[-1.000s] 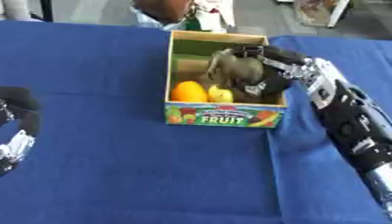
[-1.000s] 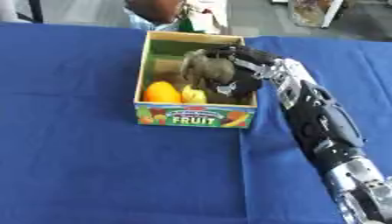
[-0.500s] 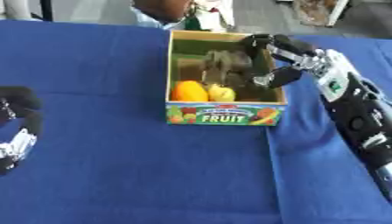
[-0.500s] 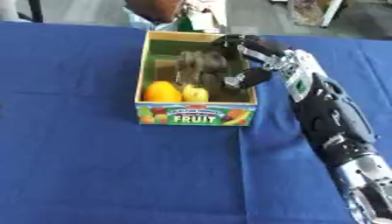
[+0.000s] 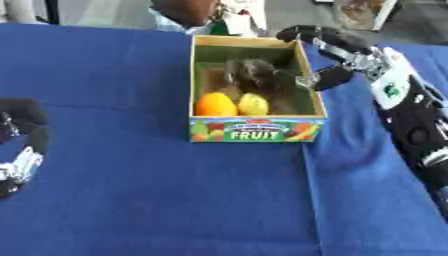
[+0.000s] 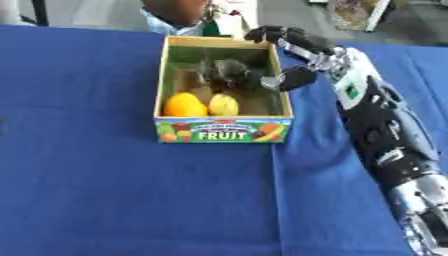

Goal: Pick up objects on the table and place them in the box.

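Two fruits, an orange (image 5: 215, 105) and a yellow lemon (image 5: 253, 104), sit nearest us in the fruit box (image 5: 256, 130) on the blue desk (image 5: 131, 175); behind them lies a dark object (image 5: 252, 75). Our right hand (image 5: 337, 50) hovers just right of it, fingers spread, empty.

A table (image 5: 114, 190) covered with a blue cloth fills almost the whole view. The cloth is mostly smooth, with some soft folds toward the right side of the table. Directly on it stands one cardboard box (image 5: 257, 129), placed near the far edge and about in the middle between the left and right edges. The box is open at the top, its inner walls are green, and its front wall shows coloured fruit pictures and the word FRUIT. The near half of the table carries only the cloth.
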Robot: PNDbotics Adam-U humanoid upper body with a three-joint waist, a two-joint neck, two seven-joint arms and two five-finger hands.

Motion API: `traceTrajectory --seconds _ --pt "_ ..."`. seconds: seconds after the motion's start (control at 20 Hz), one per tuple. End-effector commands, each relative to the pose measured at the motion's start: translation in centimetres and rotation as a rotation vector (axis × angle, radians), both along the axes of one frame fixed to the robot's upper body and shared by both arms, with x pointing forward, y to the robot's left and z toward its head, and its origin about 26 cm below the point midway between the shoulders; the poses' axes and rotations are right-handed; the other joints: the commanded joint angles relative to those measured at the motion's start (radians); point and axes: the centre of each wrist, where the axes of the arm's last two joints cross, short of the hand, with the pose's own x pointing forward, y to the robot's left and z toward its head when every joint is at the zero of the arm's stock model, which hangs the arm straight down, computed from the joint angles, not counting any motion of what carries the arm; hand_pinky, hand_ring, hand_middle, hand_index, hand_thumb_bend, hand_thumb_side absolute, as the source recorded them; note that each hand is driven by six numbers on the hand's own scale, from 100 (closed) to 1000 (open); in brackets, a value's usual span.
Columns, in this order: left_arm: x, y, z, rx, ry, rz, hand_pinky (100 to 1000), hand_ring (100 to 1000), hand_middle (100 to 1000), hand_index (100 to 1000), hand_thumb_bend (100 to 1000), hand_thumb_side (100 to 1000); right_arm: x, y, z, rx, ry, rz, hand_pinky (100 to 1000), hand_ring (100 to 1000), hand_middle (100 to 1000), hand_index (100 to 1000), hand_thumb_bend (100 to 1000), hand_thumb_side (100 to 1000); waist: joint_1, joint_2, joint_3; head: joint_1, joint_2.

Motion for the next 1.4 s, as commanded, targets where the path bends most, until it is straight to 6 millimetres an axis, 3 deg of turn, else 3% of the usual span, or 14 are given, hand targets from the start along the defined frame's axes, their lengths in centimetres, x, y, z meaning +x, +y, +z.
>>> traceTrajectory --seconds 0.05,0.2,0.3,0.45,0.65,1.0,1.4 --pt "-0.3 0.4 0.8 0.015 -0.024 0.012 669 692 626 755 250 246 -0.7 -1.2 3.0 0.024 -0.076 0.015 895 867 903 962 226 472 0.004 -0.023 -0.006 0.009 0.004" --pt "-0.4 0.7 0.6 0.015 -0.018 0.031 669 692 626 754 249 248 -1.8 -1.9 4.4 0.114 -0.139 0.048 889 857 891 955 216 398 0.003 -0.025 -0.019 0.024 0.006" --pt "-0.5 0.9 0.5 0.014 -0.013 0.047 669 692 626 753 247 248 -2.7 -2.4 5.0 0.164 -0.158 0.071 885 850 873 943 160 363 0.003 -0.027 -0.028 0.036 0.007" --pt "-0.7 1.4 0.2 0.013 -0.008 0.082 668 692 625 750 247 248 -4.2 -3.4 5.3 0.237 -0.153 0.109 884 831 843 920 107 315 0.003 -0.031 -0.048 0.056 0.010" --pt "-1.0 2.0 -0.2 0.003 0.001 0.133 666 690 622 745 245 246 -6.5 -4.7 5.0 0.390 -0.108 0.168 864 785 791 886 100 248 0.003 -0.037 -0.080 0.078 0.015" --pt "-1.3 2.4 -0.7 -0.061 -0.005 0.207 660 692 624 739 252 243 -11.0 -6.7 3.0 0.655 0.035 0.301 849 760 768 848 100 183 0.008 -0.037 -0.127 0.115 0.022" --pt "-1.3 2.6 -0.9 -0.121 -0.026 0.251 662 710 640 739 259 242 -14.7 -8.3 -1.0 0.818 0.106 0.260 836 745 755 837 100 292 0.013 -0.025 -0.170 0.138 0.037"
